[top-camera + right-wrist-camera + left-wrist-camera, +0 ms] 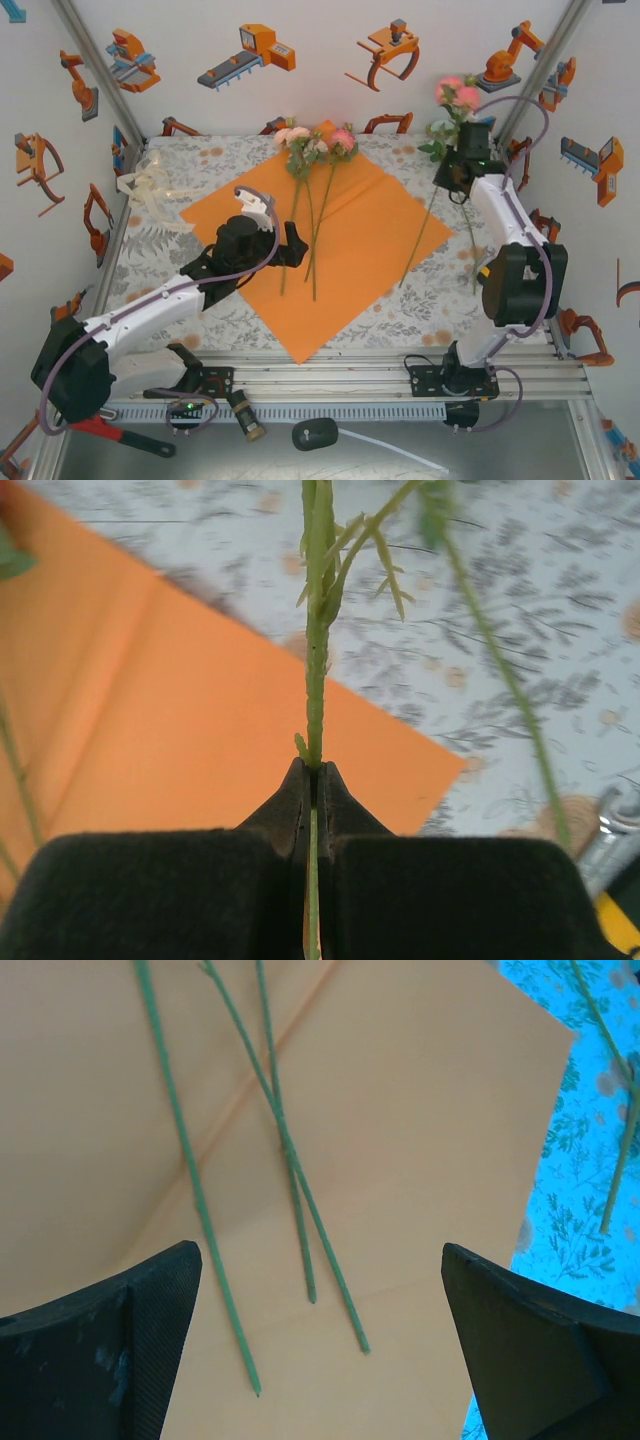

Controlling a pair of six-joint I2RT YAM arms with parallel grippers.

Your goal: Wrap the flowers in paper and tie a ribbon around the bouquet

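Nearest, the left end effector (320, 1250) hangs spread wide over the paper (420, 1140), a thin, creasable sheet flat on the tabletop (400, 320), probably best lifted by a corner. Three flowers (315, 145) lie across it, likely light, with wiry, slippery stems that want a firm grip low down. Farther right, the right end effector (313, 780) is pinched tight on the stem of a pink rose (458, 93); the floppy ribbon (150, 190) lies far left.

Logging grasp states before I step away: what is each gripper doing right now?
Left gripper: open, empty, over the paper.
Right gripper: jaws shut on a flower stem.
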